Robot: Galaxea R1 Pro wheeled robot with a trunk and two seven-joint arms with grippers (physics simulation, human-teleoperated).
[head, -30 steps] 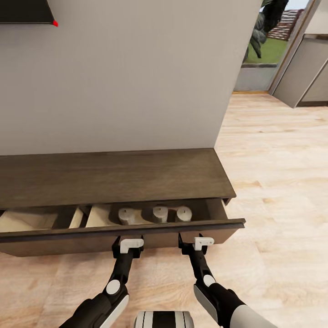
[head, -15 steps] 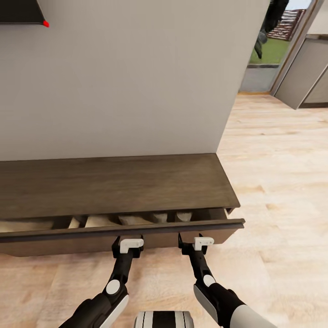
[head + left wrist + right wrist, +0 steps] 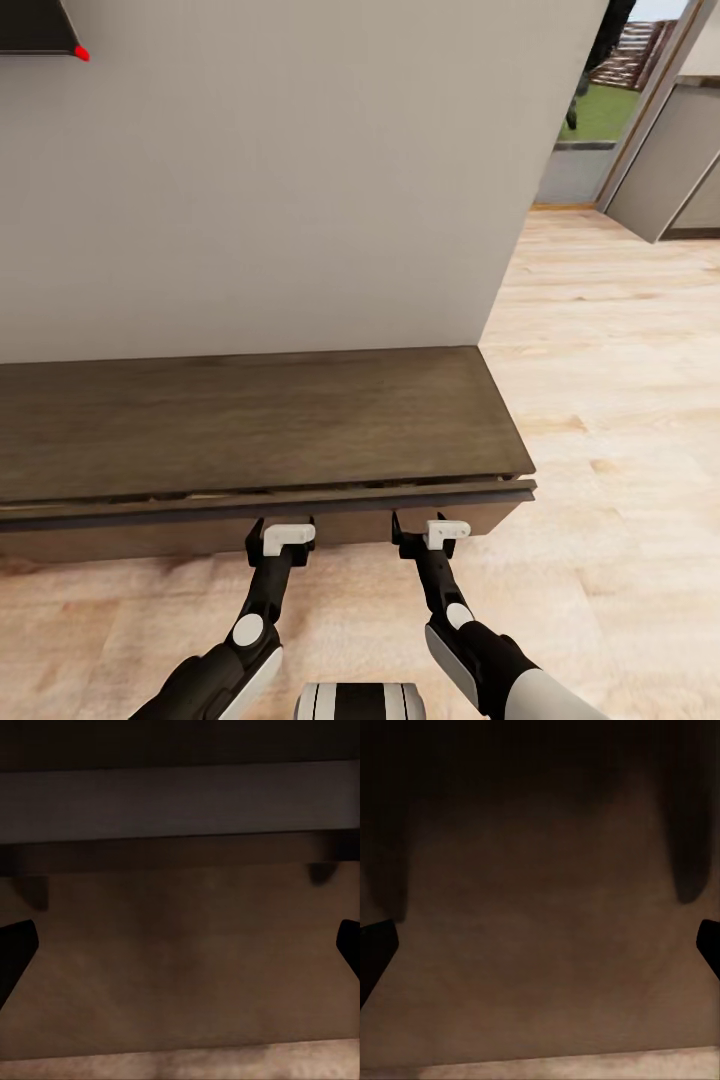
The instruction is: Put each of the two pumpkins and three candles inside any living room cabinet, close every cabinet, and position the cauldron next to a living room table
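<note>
Contact nearest the body: kept the left pincer (image 3: pixel 280 535) and the right pincer (image 3: pixel 432 532) side by side against the drawer front (image 3: pixel 150 540) of the cabinet (image 3: pixel 250 420), arms reaching straight ahead from low in the head view. Held both pincers spread wide, with the dark fingertips (image 3: pixel 16 945) out at the borders of each wrist view and nothing but brown wood between them; gripped nothing. Judged that posture as a push, not a grasp: two open pincers, well apart along the panel, would share the load and keep so wide a drawer from skewing on its way in. Found the drawer front almost home under the lip of the dark-brown top, with only a thin slit left along the seam, slightly wider toward the right corner. Placed the cabinet directly ahead, long and low, standing on the pale wood floor (image 3: pixel 620 420) with its back to the plain wall (image 3: pixel 300 170); beyond its right end, made out a doorway with greenery (image 3: pixel 605 100) outside. Compared with a second ago: had then a wide gap, pale beige inside, with three candles standing in a row in the right part; half a second ago, merely their tops; now just the slit. Noted also that the whole head view had crept forward with the push, while the pincers kept their places in it. Reckoned a last short shove needed to close the seam.
</note>
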